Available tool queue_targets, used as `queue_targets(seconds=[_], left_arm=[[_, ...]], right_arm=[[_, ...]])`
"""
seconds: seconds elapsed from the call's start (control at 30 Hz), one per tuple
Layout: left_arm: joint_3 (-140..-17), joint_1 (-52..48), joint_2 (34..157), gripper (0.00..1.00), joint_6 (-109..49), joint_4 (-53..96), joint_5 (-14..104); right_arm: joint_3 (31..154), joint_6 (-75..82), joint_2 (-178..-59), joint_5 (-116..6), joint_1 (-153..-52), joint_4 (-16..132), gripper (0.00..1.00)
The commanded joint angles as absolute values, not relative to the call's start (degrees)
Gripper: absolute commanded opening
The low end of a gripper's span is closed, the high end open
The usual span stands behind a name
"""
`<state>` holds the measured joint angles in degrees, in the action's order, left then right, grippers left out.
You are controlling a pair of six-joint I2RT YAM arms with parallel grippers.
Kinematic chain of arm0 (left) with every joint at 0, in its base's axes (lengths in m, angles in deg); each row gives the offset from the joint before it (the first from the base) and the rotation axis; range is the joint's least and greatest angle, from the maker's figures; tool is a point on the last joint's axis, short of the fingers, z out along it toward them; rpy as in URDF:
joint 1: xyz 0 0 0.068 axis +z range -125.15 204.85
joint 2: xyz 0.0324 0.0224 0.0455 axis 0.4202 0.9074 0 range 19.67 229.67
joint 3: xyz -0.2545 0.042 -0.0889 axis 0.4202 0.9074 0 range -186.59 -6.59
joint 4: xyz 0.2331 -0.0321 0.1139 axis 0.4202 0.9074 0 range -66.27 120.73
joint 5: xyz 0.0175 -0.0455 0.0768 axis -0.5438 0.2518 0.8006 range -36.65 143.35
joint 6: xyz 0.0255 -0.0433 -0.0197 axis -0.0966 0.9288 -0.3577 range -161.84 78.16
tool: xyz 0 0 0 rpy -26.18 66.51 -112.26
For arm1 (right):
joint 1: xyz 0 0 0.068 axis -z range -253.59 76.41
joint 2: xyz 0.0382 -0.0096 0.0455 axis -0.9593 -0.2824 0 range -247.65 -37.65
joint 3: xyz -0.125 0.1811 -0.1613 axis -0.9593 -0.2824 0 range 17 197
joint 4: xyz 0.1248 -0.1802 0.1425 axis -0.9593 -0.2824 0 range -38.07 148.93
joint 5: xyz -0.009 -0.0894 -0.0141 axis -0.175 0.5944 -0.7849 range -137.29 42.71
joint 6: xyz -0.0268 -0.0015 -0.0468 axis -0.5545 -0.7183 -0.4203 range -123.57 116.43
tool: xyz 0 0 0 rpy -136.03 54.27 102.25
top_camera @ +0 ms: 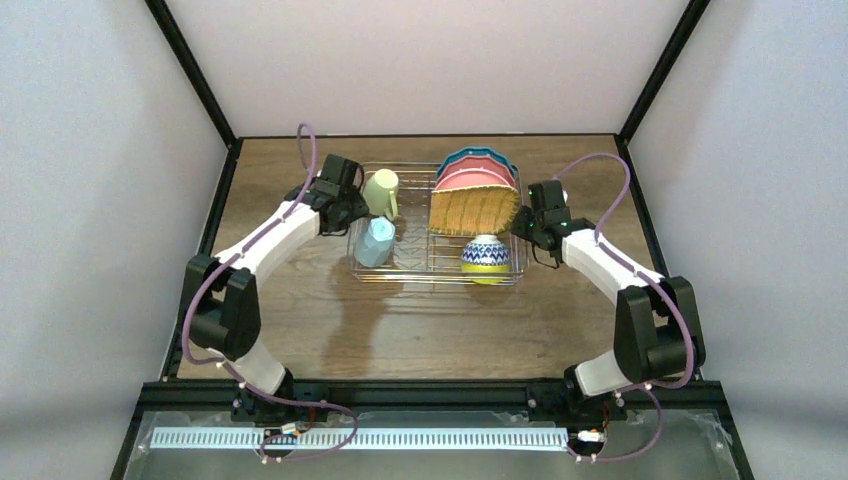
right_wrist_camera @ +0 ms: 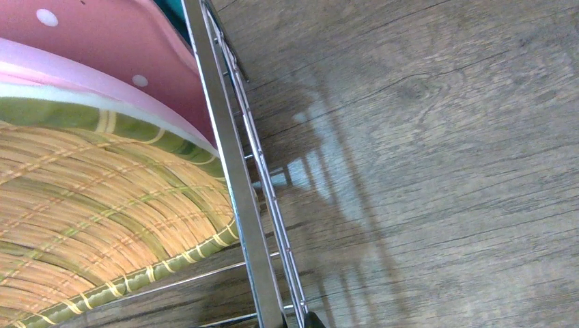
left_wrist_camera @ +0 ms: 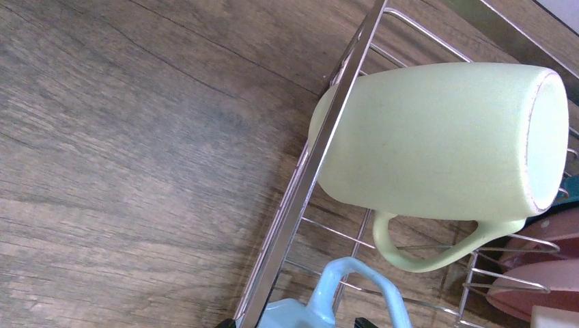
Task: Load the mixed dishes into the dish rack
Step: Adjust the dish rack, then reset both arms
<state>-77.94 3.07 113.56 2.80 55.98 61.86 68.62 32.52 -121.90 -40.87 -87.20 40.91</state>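
Observation:
The dish rack (top_camera: 440,262) stands mid-table. It holds a pale green mug (top_camera: 381,192) upside down, a light blue mug (top_camera: 375,243), upright blue and pink plates (top_camera: 476,168), a woven tan plate (top_camera: 473,210) and a blue-patterned bowl over a lime one (top_camera: 485,256). My left gripper (top_camera: 348,208) is open at the rack's left rim. In the left wrist view its jaws (left_wrist_camera: 295,322) straddle the rim (left_wrist_camera: 328,130) and the light blue mug (left_wrist_camera: 355,287), below the green mug (left_wrist_camera: 437,137). My right gripper (top_camera: 524,228) is at the right rim, its jaws (right_wrist_camera: 304,321) pinched on the rim wire (right_wrist_camera: 235,191) beside the woven plate (right_wrist_camera: 102,225).
The rack sits on a wooden tabletop (top_camera: 420,330) enclosed by pale walls and a black frame (top_camera: 200,70). Bare wood lies in front of the rack and on both sides of it. The pink dotted plate (right_wrist_camera: 102,41) leans just inside the right rim.

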Motion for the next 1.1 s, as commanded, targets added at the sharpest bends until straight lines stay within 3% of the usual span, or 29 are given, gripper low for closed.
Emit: queue_targets(seconds=[0.0, 0.27, 0.43, 1.07], left_arm=[[-79.2, 2.9, 114.8, 0.99, 1.5, 54.9, 60.4], [-79.1, 2.9, 113.3, 0.99, 1.5, 55.7, 61.3], [-76.8, 2.8, 112.2, 0.99, 2.8, 55.1, 59.9], [-75.4, 2.9, 110.1, 0.99, 4.0, 55.7, 60.3]], right_arm=[[67.0, 37.8, -122.3, -38.5, -87.3, 32.7, 0.01], [69.3, 36.2, -123.6, -37.5, -87.3, 32.2, 0.08], [70.6, 35.0, -125.6, -37.9, -87.3, 32.6, 0.01], [74.6, 31.6, -130.9, -36.4, -87.2, 36.2, 0.01]])
